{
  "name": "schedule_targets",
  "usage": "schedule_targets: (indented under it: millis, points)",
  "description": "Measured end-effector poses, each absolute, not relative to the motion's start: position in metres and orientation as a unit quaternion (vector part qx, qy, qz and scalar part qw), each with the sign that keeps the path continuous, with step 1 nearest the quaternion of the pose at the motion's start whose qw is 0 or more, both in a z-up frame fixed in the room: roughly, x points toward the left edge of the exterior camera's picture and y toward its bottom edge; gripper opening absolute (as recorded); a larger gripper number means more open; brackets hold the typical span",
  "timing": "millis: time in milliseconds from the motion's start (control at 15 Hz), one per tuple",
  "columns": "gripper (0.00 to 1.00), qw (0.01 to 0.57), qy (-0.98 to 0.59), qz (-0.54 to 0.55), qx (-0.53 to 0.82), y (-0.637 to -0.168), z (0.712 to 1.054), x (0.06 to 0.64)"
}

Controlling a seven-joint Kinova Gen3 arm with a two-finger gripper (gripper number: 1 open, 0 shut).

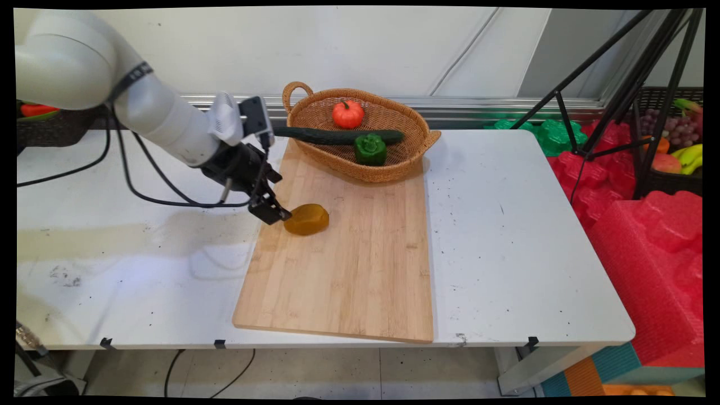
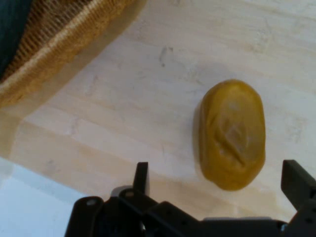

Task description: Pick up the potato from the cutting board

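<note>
Gripper (image 1: 279, 214) released, beside potato (image 1: 306, 219) on wooden board (image 1: 349, 270); white table (image 1: 517, 242); basket (image 1: 394, 163) at 12 o'clock; red foam (image 1: 652, 247) at 3.

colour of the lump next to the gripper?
Mustard yellow-brown lump, lying on the wooden board; shows best in the hand view.

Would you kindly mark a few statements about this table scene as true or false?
1. The claw is open. True.
2. The claw grips the yellow-brown potato. False: the potato lies on the cutting board, its near end between the spread fingers, not clamped.
3. The cucumber lies in the basket. True.
4. The green pepper sits on the cutting board. False: it is in the basket.
5. The small orange pumpkin is in the basket. True.
</note>
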State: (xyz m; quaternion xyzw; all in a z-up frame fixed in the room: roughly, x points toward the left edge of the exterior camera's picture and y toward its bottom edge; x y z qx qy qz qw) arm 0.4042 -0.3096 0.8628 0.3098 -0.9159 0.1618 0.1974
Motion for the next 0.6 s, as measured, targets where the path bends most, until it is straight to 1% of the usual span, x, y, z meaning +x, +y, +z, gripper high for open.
schedule_targets:
  millis: [600]
  points:
    - [1.00, 0.192, -0.924, 0.135, 0.303, -0.335, 0.823, 0.367]
